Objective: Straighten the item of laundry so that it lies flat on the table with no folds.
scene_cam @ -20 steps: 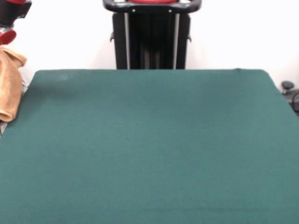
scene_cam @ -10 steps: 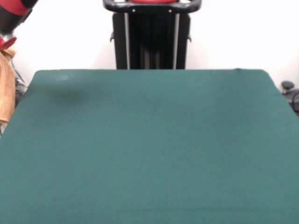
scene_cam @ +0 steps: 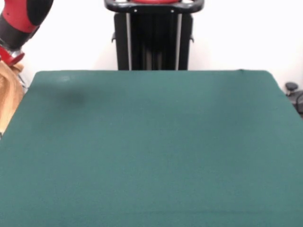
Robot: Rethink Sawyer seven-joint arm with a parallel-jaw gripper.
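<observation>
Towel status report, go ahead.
Arm at upper left of front view, jaws hidden. Towel hangs bunched beside the table edge, not on it, not flat. Nothing in the way.

Towel (scene_cam: 8, 97) cut by left edge, mostly unseen; pincer hidden behind arm (scene_cam: 21, 21); grip unclear.

Wall: plain white, unmarked, spanning the whole back of the scene.
Light: even and bright, washing the wall nearly blank.
Right edge: a small dark object (scene_cam: 294, 94) of unclear kind stands beyond the worktop's corner, against the wall.
</observation>
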